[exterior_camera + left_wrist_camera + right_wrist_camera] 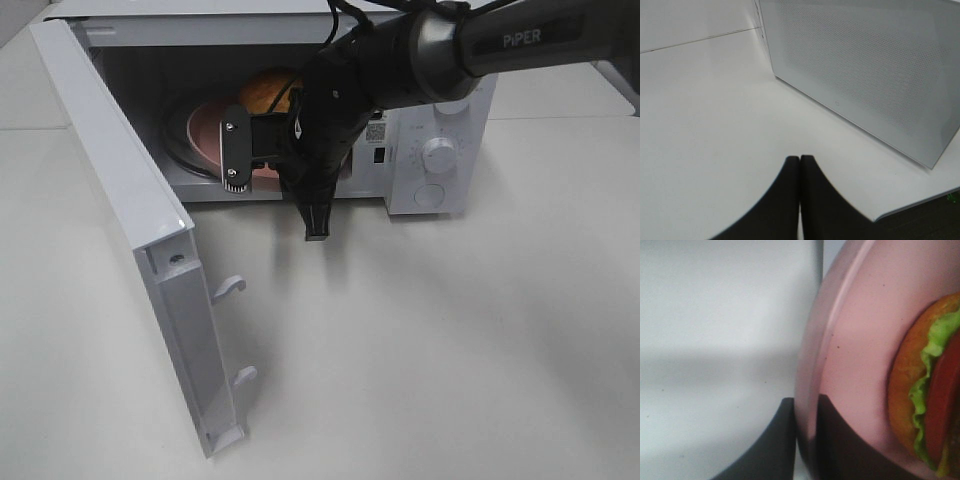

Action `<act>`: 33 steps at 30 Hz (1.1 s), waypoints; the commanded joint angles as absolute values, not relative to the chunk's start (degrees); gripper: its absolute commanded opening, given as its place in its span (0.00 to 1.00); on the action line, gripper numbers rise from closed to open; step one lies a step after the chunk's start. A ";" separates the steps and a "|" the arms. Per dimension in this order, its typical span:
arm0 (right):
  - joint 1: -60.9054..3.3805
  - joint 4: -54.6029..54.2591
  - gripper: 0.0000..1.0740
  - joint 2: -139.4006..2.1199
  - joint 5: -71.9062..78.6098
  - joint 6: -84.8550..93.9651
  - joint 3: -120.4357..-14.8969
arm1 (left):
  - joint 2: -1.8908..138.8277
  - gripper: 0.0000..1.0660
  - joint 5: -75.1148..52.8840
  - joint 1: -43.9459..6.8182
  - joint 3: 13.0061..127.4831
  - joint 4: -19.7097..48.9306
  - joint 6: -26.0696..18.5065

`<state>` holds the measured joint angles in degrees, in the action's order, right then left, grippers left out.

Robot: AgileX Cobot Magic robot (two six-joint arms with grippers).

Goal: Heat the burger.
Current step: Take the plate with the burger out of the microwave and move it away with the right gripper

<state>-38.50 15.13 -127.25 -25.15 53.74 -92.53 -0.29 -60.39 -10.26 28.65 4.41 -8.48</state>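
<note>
While the white box-shaped microwave (430, 150) is standing on the pale counter (450, 350) with its hinged door (130, 220) swung wide open toward the left, the black right arm (420, 55) is reaching across from the right into the open cavity. The right claw (806, 440) is clamping the rim of the round pink plate (850, 340): in the right wrist view 1 dark finger (772, 445) is lying just outside the rim and the other is pressing the plate's inner face, with the thin pink edge pinched between them.

The round burger (930, 390), with its glossy golden-brown bun, ruffled green lettuce and red tomato slice, is sitting on that plate, near the gripped rim but not touching the fingers. From the high camera, only the top of the burger's bun (268, 90) is showing, deep inside the microwave behind the arm, with the plate's pink edge (205, 135) visible beneath it above a dark ring on the cavity floor.

The left claw (800, 165) is hovering over bare counter with its 2 dark fingers pressed together, holding nothing, and the outer face of the open door, perforated with fine dots, is filling the view just beyond it.

2 white round knobs (438, 157) are sitting on the microwave's front panel, right of the cavity.
</note>
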 commanded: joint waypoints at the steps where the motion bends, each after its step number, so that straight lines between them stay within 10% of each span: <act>1: -38.16 14.84 0.00 -125.13 -27.67 55.18 -91.33 | -1.49 0.00 -59.59 -10.14 28.48 4.47 -7.96; 33: -40.79 22.00 0.00 -105.88 -19.25 63.54 -63.94 | -1.49 0.00 -59.59 -10.14 28.48 4.47 -7.96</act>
